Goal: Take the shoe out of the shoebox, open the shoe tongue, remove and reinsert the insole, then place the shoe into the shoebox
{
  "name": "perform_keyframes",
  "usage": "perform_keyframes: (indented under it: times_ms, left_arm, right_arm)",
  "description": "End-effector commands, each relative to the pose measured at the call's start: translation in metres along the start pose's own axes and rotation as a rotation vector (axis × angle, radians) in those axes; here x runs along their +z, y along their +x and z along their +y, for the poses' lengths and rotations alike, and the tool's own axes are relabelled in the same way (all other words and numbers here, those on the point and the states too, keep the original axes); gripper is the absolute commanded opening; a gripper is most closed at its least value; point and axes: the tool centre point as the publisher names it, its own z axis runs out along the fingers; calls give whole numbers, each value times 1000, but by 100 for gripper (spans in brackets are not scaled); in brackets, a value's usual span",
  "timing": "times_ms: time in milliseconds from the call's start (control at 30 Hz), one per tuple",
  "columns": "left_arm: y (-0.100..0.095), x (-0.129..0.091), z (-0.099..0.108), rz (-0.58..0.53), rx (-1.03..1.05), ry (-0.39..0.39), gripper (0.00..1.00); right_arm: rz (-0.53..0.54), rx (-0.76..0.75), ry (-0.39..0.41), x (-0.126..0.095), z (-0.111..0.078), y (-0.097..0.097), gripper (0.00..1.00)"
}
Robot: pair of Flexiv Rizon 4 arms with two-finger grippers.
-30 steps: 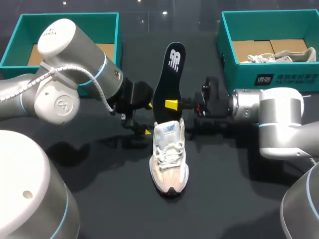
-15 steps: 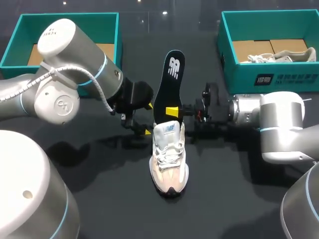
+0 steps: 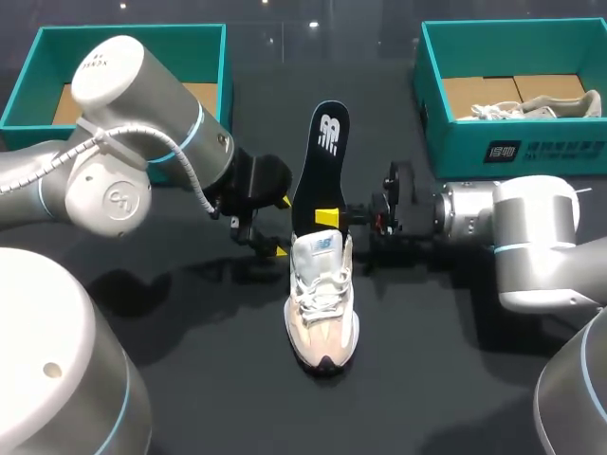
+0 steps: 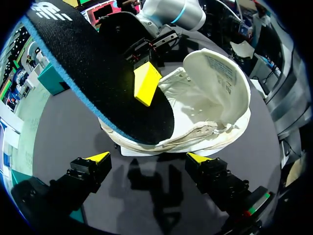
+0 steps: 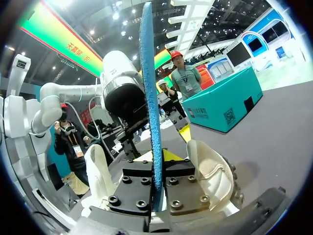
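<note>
A white and beige shoe [image 3: 322,303] stands on the dark table, toe toward me, its opening wide. A black insole [image 3: 321,161] with a blue edge stands upright, its lower end in the shoe's opening. My right gripper [image 3: 325,218] comes in from the right and is shut on the insole just above the shoe. In the right wrist view the insole's blue edge [image 5: 149,98] runs up from between the right gripper [image 5: 157,161]. My left gripper [image 3: 283,226] is open beside the shoe's heel. In the left wrist view the left gripper [image 4: 148,159] faces the shoe [image 4: 210,103] and insole [image 4: 98,73].
A teal shoebox [image 3: 133,30] stands at the back left behind my left arm. A second teal shoebox [image 3: 531,142] at the back right holds another pale shoe [image 3: 531,106]. Bare table lies in front of the shoe.
My right gripper has come down a little with the insole, sinking its lower end further toward the shoe's opening. The left arm and the shoe have not moved.
</note>
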Motion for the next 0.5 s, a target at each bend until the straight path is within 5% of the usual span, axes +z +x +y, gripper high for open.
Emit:
perform_keyframes:
  times_ms: [33, 500]
  left_arm:
    - [0, -1, 0, 1, 0, -3, 100]
    - [0, -1, 0, 1, 0, -3, 100]
  right_arm:
    - [2, 1, 3, 0, -1, 0, 0]
    - [10, 17, 14, 0, -22, 2, 0]
